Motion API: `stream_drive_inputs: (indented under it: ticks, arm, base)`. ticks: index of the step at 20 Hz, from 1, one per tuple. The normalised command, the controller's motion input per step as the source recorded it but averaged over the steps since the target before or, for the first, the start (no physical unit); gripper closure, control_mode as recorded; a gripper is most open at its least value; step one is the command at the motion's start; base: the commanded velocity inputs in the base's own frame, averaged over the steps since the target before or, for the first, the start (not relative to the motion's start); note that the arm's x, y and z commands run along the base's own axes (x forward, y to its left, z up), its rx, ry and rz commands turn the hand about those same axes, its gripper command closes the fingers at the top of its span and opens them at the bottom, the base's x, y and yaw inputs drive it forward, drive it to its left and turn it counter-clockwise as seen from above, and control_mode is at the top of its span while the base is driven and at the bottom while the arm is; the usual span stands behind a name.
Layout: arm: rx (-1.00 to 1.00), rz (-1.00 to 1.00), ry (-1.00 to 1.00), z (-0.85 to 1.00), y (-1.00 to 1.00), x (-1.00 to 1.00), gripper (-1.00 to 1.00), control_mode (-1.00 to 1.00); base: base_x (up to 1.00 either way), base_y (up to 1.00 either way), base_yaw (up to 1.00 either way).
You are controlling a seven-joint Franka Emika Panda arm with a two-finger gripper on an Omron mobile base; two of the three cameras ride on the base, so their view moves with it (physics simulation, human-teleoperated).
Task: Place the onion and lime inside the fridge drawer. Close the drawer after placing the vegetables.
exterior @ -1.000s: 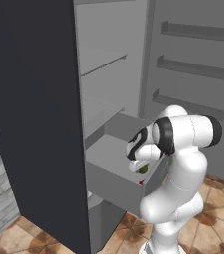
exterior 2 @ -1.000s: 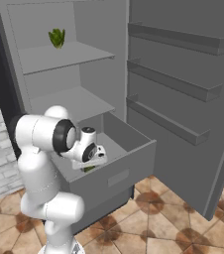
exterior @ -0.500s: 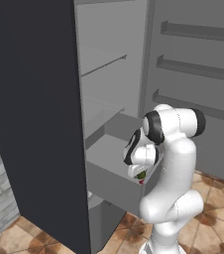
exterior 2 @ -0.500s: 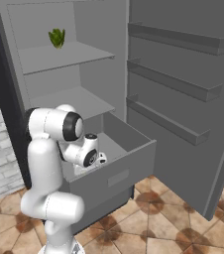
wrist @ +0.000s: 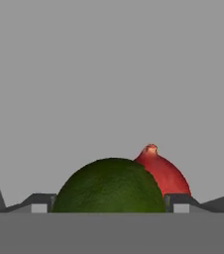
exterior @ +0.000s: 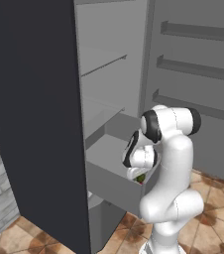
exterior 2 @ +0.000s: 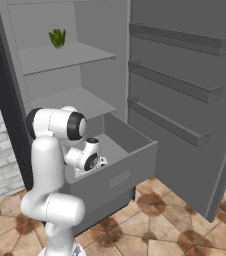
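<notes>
Fridge drawer (exterior 2: 112, 180) pulled open, gripper (wrist: 109, 207) clamped on the lime (wrist: 109, 187) right by the onion (wrist: 164, 172), so dropping it carelessly might knock that rolling.

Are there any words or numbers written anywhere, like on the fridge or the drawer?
None: no word, number or sign can be read.
The fridge drawer front is plain grey, with a small blank grey rectangle.
The lime, the onion and the door shelves bear no label.
</notes>
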Motion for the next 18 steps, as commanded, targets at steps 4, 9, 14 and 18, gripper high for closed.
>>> stream_drive_inputs:
  ticks: [4,9,14,18]
  arm:
    - [0.00,-0.09,0.00,0.23,0.05,0.03,-1.00,-1.00]
    - [0.00,-0.10,0.00,0.48,0.04,0.19,-1.00,-1.00]
    - [0.00,-0.11,-0.01,0.81,0.02,0.09,-1.00,-1.00]
    - [0.00,-0.16,-0.08,0.84,0.00,0.00,-1.00,-1.00]
  base:
    - [0.00,0.00,0.00]
    - [0.00,0.00,0.00]
    - [0.00,0.00,0.00]
    - [0.00,0.00,0.00]
